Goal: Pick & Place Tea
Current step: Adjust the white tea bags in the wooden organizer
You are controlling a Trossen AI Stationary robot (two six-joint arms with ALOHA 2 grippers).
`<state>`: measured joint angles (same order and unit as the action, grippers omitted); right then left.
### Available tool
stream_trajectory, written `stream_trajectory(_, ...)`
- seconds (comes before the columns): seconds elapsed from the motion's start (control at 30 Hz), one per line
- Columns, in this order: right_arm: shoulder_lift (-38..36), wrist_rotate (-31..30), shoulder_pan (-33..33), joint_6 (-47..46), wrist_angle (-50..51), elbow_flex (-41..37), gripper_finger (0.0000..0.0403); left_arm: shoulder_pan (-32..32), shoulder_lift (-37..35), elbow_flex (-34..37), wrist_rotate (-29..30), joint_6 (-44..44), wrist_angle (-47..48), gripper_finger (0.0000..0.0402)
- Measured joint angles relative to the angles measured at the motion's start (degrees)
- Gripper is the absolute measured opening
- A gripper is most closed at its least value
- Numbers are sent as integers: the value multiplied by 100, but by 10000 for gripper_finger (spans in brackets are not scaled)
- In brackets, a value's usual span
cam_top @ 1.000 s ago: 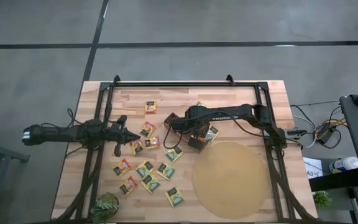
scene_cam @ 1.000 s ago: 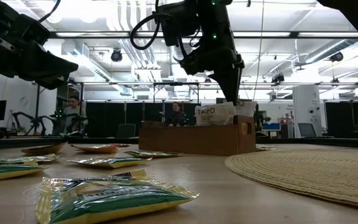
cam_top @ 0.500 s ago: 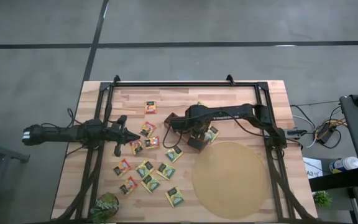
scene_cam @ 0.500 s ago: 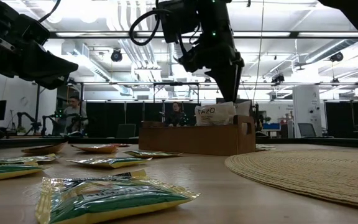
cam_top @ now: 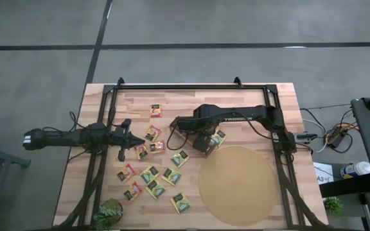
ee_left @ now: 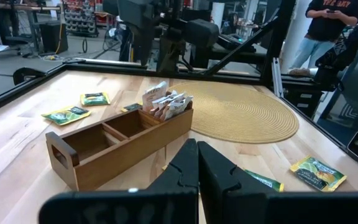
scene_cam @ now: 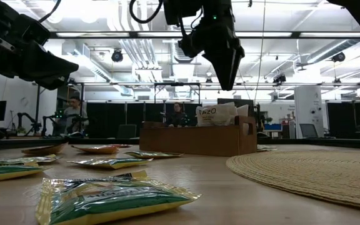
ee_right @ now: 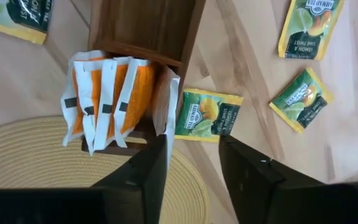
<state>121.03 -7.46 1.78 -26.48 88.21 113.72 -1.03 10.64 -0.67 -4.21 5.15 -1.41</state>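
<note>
Sachets of white-and-orange tea (ee_right: 107,99) stand packed on edge in the end compartment of the wooden box (ee_left: 120,146) nearest the round mat (cam_top: 238,185), so I judge that slot is their sort bin. My right gripper (ee_right: 191,165) hangs above it, fingers spread and empty. Green sachets (ee_right: 209,114) lie scattered on the table; one reads "AHMAD TEA", a white-and-orange one, standing in the box, "TAZO". My left gripper (ee_left: 197,163) waits off by the left side, pressed together.

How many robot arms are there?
2. The left arm stretches over the table's left side, left claw shut near loose tea packets. The right arm reaches in from the right, right claw open above the wooden box.
</note>
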Motion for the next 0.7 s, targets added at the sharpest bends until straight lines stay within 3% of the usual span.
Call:
stream_trajectory(0.27,-7,62,-115,313,-40,60,19,1,0,2,0,0,0,0)
stream_trajectory(0.7,-26,1557,-342,315,-1099,93,8,1,0,0,0,2,0,0)
